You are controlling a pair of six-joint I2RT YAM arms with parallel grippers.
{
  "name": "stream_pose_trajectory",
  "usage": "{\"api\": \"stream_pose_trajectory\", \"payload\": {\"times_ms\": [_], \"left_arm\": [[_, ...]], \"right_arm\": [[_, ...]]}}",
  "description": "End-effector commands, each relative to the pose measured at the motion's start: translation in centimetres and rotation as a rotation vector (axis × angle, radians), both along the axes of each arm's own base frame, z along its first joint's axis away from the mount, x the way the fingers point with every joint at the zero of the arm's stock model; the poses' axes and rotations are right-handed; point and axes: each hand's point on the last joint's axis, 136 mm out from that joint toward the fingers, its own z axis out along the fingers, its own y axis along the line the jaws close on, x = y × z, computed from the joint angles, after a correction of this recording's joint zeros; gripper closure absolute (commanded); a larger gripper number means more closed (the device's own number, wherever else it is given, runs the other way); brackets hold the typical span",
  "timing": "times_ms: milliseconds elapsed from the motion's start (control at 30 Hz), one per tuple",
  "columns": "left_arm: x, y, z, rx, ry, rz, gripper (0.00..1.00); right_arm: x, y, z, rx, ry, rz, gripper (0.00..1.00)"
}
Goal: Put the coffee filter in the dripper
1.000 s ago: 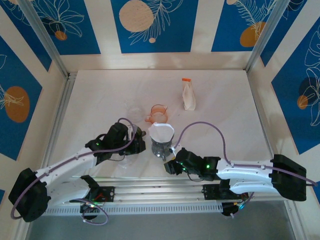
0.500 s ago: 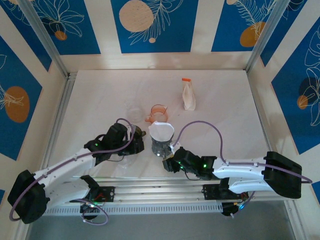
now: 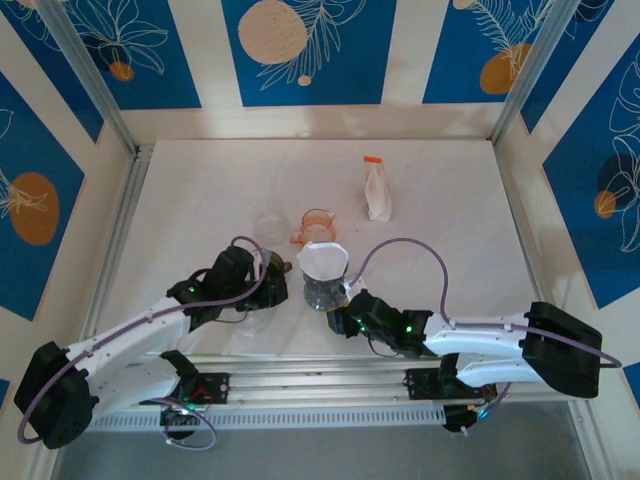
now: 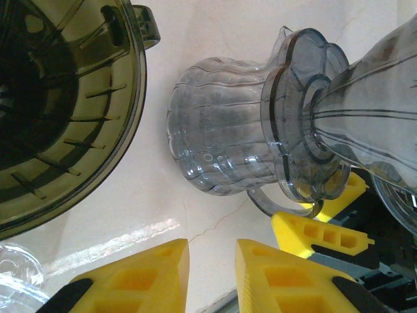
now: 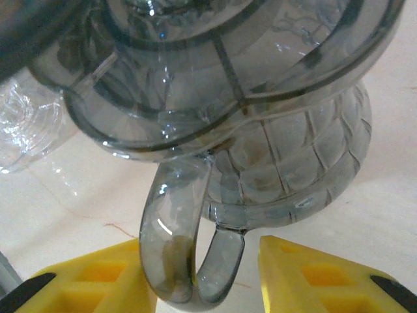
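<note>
Sitting in the clear dripper atop a glass carafe, the white coffee filter stood close to the worktop's near edge, about midway along it, in the top view. The left gripper and right gripper flanked the carafe. An orange cup and a clipped white bag lay farther back. The left wrist view showed the left gripper's yellow fingers narrowly parted and empty, with a smoky ribbed funnel beside the carafe. The right wrist view showed the right gripper parted around the carafe's handle, not clamped on it.
</note>
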Motion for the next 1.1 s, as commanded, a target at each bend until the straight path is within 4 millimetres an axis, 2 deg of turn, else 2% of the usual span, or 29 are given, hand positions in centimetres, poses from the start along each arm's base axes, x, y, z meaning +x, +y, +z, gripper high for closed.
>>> {"api": "stream_pose_trajectory", "payload": {"times_ms": [0,467,1067], "left_arm": [[0.1,-0.1,0.0,-0.005,0.004,0.007,0.75],[0.5,-0.4,0.2,-0.019,0.004,0.021,0.76],[0.3,1.3,0.3,-0.002,-0.005,0.071,0.77]], "right_arm": [[1.1,-0.4,0.0,0.02,-0.023,-0.056,0.57],[3.1,-0.4,-0.4,0.04,-0.039,-0.11,0.59],[6.2,0.8,-1.4,0.044,-0.052,-0.133,0.6]]}}
